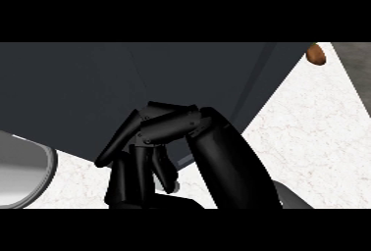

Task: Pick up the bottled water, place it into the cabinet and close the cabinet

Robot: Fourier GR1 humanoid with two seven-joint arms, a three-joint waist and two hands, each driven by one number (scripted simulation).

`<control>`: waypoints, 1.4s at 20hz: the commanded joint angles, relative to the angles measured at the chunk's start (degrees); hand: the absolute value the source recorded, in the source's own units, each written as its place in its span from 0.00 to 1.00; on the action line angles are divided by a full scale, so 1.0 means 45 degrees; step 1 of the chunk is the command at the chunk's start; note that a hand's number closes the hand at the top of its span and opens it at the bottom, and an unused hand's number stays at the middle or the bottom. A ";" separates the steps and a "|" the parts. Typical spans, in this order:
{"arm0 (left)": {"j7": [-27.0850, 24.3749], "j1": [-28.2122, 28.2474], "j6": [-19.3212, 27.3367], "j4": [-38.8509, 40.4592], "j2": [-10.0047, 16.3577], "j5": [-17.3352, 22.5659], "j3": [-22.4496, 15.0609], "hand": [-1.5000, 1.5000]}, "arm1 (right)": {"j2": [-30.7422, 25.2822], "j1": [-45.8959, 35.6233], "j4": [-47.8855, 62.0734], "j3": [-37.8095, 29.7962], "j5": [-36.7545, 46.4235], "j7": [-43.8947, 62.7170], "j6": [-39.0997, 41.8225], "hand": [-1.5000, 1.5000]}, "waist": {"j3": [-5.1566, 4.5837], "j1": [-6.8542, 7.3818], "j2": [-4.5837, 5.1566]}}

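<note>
My right hand rises from the lower edge at the middle of the head view. Its fingers are curled over and point back down, in front of the lower corner of the dark cabinet front, which fills the upper left. Nothing shows inside the curled fingers. The bottled water is nowhere in sight. Whether the cabinet stands open or closed cannot be told from here. My left hand does not show.
The white marbled counter spreads to the right and below the cabinet. A grey curved rim sits at the left edge. A small brown object lies at the top right.
</note>
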 commanded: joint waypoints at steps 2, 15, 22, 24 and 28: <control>-0.0133 0.0256 -0.0800 0.0191 0.0018 0.0306 0.0668 1.00 | 0.0247 -0.1476 0.2604 -0.2355 -0.1419 -0.0843 0.1353 1.00 | 0.0005 -0.0066 0.0031; 0.0251 0.0951 -0.2322 0.0474 0.0110 0.0933 0.2169 1.00 | 0.0257 -0.3711 0.9686 -0.4011 -0.1916 -0.4212 0.2693 1.00 | 0.0003 0.0111 0.0064; 0.0474 0.0747 -0.2651 0.0220 0.0190 0.1266 0.2282 1.00 | -0.0425 -0.3326 1.1058 -0.4484 -0.1963 -0.5646 0.3136 1.00 | 0.0012 0.0239 0.0142; 0.0578 0.0195 -0.2514 0.0773 0.0273 0.1376 0.2469 1.00 | -0.0435 -0.3663 1.1487 -0.4471 -0.1860 -0.5513 0.2964 1.00 | -0.0008 0.0178 0.0195; 0.0708 -0.0186 -0.2622 0.1056 0.0355 0.1537 0.2524 1.00 | -0.0079 -0.3456 1.1988 -0.4118 -0.1697 -0.5978 0.2789 1.00 | -0.0020 0.0140 0.0205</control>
